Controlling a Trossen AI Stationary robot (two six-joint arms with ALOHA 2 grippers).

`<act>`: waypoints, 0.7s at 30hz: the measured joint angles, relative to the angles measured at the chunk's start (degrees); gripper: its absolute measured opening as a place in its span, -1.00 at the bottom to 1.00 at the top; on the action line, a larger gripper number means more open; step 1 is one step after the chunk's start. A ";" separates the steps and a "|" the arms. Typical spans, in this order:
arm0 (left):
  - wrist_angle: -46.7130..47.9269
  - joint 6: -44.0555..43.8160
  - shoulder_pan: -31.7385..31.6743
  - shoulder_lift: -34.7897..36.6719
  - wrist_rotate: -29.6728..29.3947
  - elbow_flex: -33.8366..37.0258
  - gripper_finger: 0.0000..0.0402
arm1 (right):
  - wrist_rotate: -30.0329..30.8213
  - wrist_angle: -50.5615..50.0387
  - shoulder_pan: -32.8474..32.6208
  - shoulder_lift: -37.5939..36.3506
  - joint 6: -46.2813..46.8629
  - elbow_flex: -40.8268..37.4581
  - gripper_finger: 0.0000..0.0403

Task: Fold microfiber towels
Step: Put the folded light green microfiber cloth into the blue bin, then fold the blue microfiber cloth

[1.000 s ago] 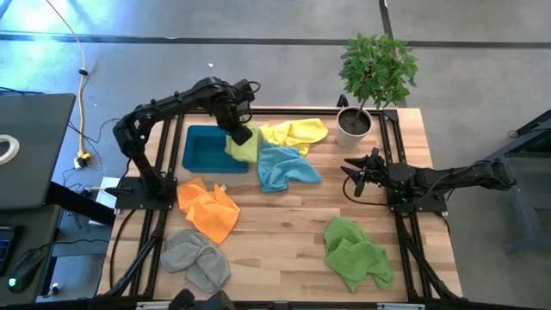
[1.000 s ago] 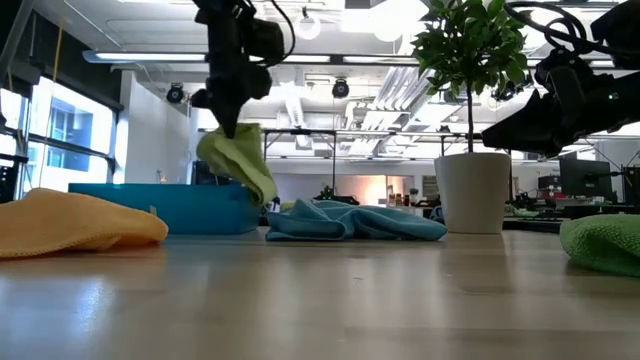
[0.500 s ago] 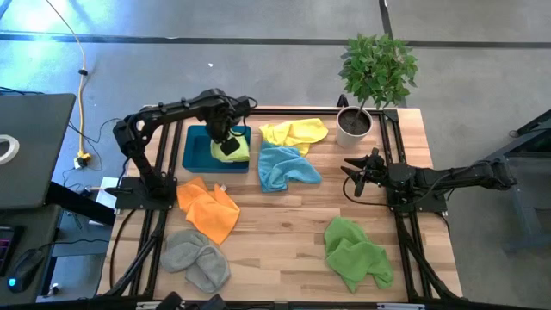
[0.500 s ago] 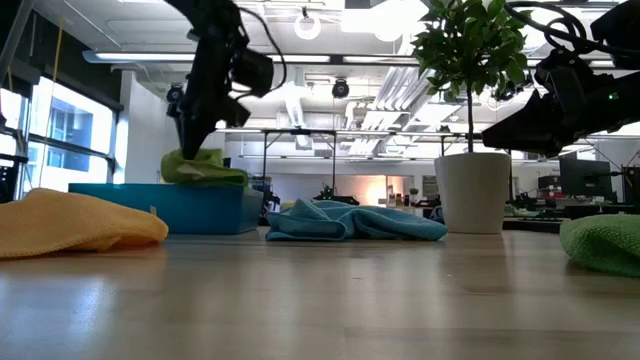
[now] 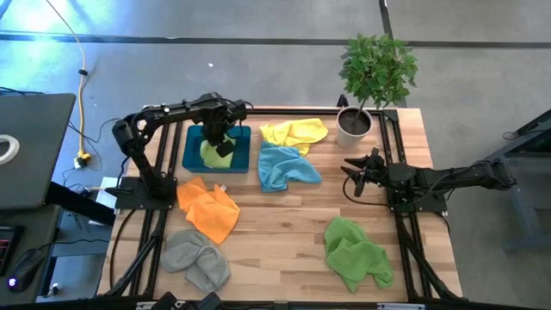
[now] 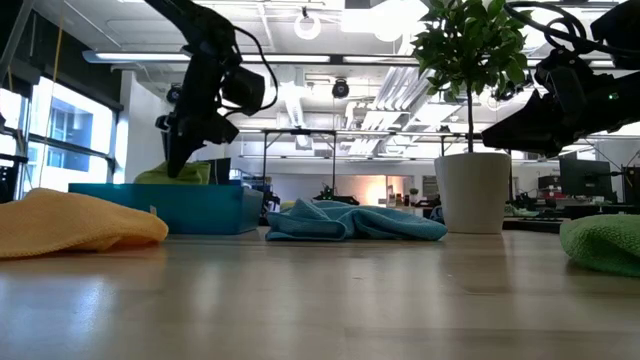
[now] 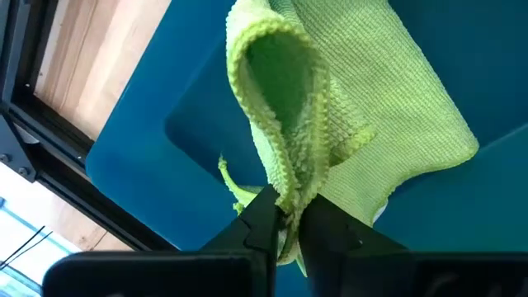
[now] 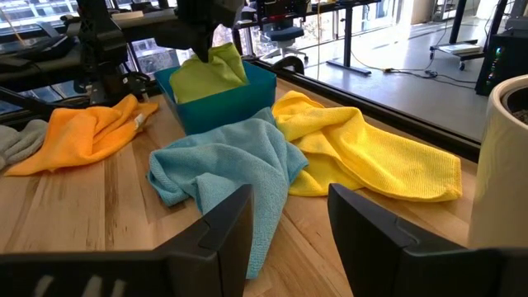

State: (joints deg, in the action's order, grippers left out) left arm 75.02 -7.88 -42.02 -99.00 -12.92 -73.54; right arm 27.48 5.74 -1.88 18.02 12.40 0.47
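Wooden counter [image 5: 284,224] before you carries a teal tray [image 5: 194,157]; your left hand [image 7: 286,223] reaches into it, fingers pinching a fold of the light green towel [image 7: 355,107] lying in the tray. Beside it lie blue [image 5: 284,167] and yellow [image 5: 295,133] towels. Your right hand [image 5: 351,175] hovers open, well apart.

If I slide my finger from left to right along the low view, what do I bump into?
Orange towel → teal tray → light blue towel → white plant pot → green towel.
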 joint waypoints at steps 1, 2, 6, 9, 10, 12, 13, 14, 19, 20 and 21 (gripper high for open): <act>0.00 0.00 0.02 0.00 -0.35 0.00 -0.79 | 0.01 0.00 -0.01 0.00 -0.01 0.00 -0.26; 0.02 -0.01 0.02 0.00 -0.52 0.00 -0.76 | 0.01 0.00 -0.01 0.02 -0.01 0.00 -0.26; 0.43 0.23 0.00 0.00 -0.06 0.00 -0.62 | 0.01 0.00 0.01 0.00 -0.01 0.00 -0.26; 0.15 1.02 0.00 0.09 0.58 0.00 -0.50 | 0.01 0.00 0.00 0.00 -0.01 0.00 -0.26; -0.04 0.98 0.00 0.27 0.67 0.00 -0.46 | -0.01 0.00 0.01 0.00 0.00 0.00 -0.26; -0.44 0.74 0.00 0.90 0.58 0.00 -0.39 | 0.00 0.00 -0.01 0.00 -0.01 0.00 -0.26; -0.57 0.74 0.00 1.27 0.33 0.00 -0.36 | -0.01 0.00 0.01 0.00 -0.01 0.00 -0.26; -0.71 0.78 0.00 1.70 0.00 0.00 -0.34 | 0.00 0.00 0.00 0.00 0.01 0.00 -0.26; -2.42 1.02 1.42 5.78 0.03 0.00 -0.30 | -0.01 0.00 0.01 0.00 -0.01 0.00 -0.26; -3.16 1.01 2.13 6.73 0.54 0.00 -0.30 | 0.00 0.00 0.00 0.00 0.00 -0.01 -0.26; -4.02 1.03 3.17 7.72 0.68 0.00 -0.30 | 0.00 0.00 0.00 0.02 -0.01 0.00 -0.26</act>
State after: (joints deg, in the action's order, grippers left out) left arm 71.00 -6.85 -38.85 -91.29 -12.23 -73.54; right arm 27.47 5.74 -1.88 18.04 12.38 0.47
